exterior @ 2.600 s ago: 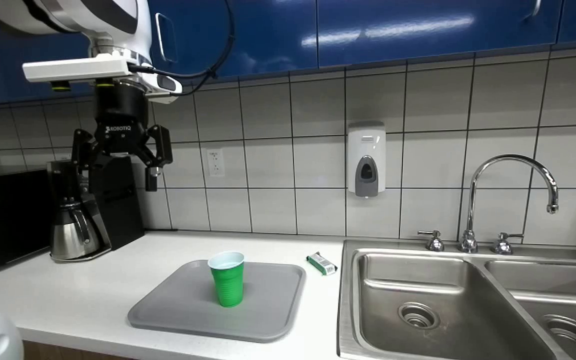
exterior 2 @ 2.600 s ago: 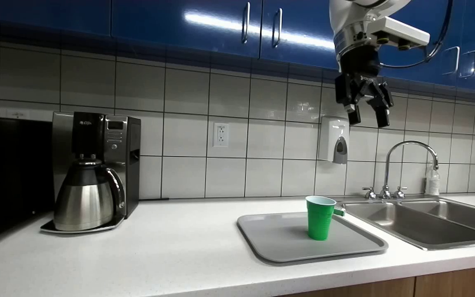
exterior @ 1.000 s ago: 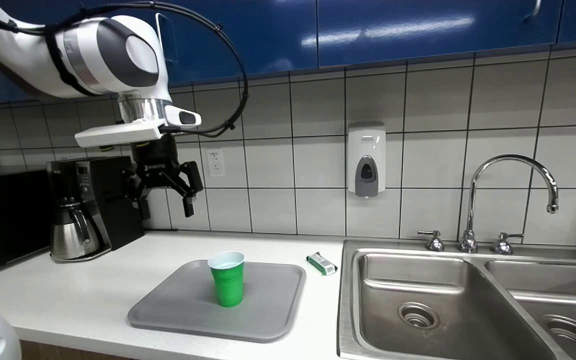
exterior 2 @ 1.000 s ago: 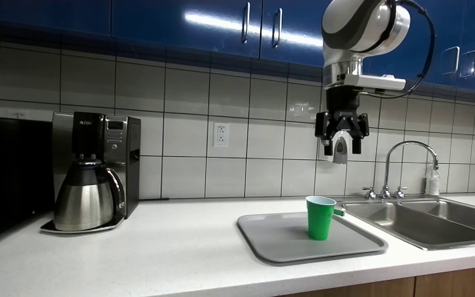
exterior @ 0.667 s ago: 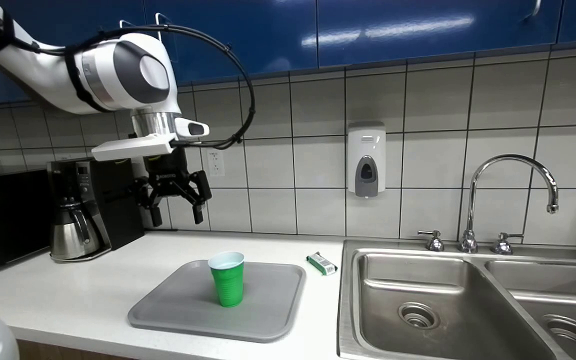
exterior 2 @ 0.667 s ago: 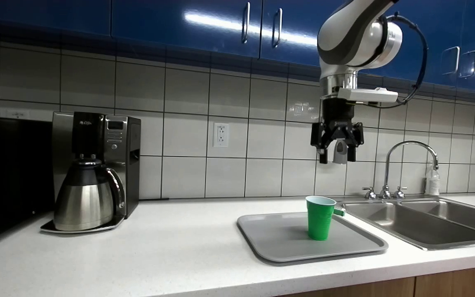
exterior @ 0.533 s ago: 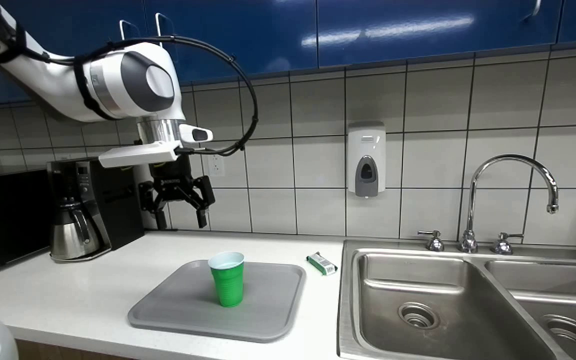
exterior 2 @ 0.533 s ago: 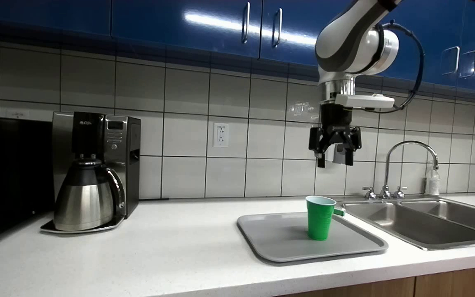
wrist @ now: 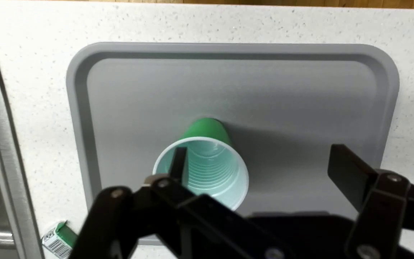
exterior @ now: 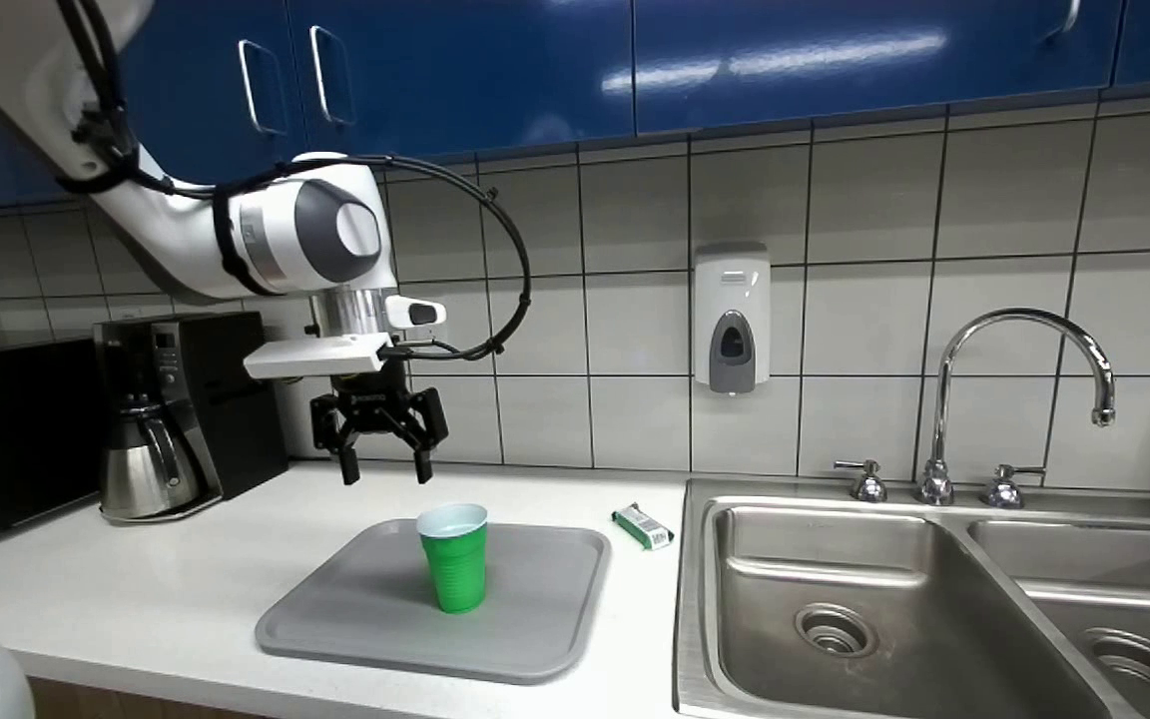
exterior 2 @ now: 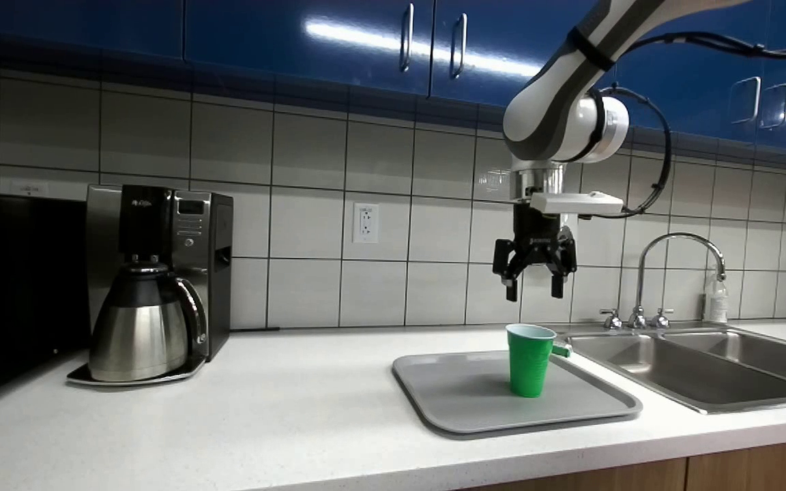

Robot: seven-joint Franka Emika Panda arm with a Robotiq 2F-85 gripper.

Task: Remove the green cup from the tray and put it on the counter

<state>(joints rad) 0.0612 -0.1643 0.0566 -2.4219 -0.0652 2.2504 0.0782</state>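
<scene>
Arm (exterior 2: 558, 95) bent, pincer (exterior 2: 534, 292) downward (spread), higher than cup (exterior 2: 528, 369)

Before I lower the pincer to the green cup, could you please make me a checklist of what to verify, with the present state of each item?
1. Pincer open: ok, its fingers stand apart, holding nothing.
2. Green cup upright on the tray: ok, in both exterior views.
3. Pincer centred over the cup: not ok; in the wrist view one finger overlaps the cup's mouth, the other bare tray.
4. Pincer at grasping height: not ok; the fingertips are above the rim in both exterior views.
5. Cup empty: cannot tell; a finger hides part of the inside.
6. Green packet away from the cup: ok, it lies on the counter, off the tray.
</scene>
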